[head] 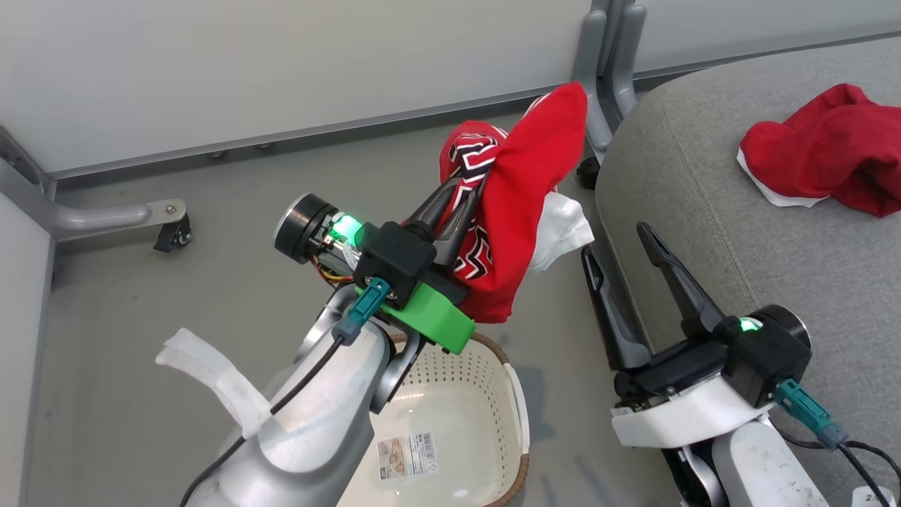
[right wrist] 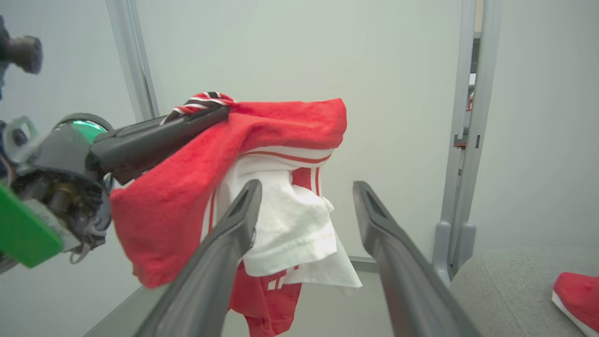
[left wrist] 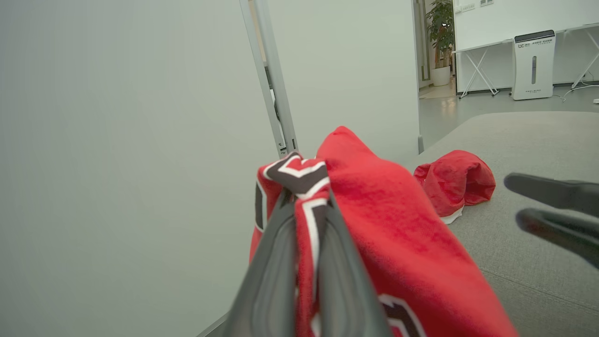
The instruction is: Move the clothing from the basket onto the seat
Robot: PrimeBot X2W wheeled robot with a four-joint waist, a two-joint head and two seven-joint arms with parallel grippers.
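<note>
Head view: the left gripper (head: 461, 186) is clamped on the red jersey with black-and-white lettering (head: 524, 169), holding it above the cream perforated plastic basket (head: 519, 394), likely to clear its rim. The plain red garment (head: 830, 151) lies on the large grey upholstered seat (head: 704, 183), in from its rounded edge. Left wrist view: its fingers (left wrist: 276, 262) pinch a lettered fold. Right wrist view: the right gripper (right wrist: 306, 185) hangs beside the draped cloth, jaws apart, empty.

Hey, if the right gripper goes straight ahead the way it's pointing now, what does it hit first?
Probably the jersey hanging from the left gripper: its white fold lies straight ahead of the right gripper, seen between its open fingers. How near is unclear.
</note>
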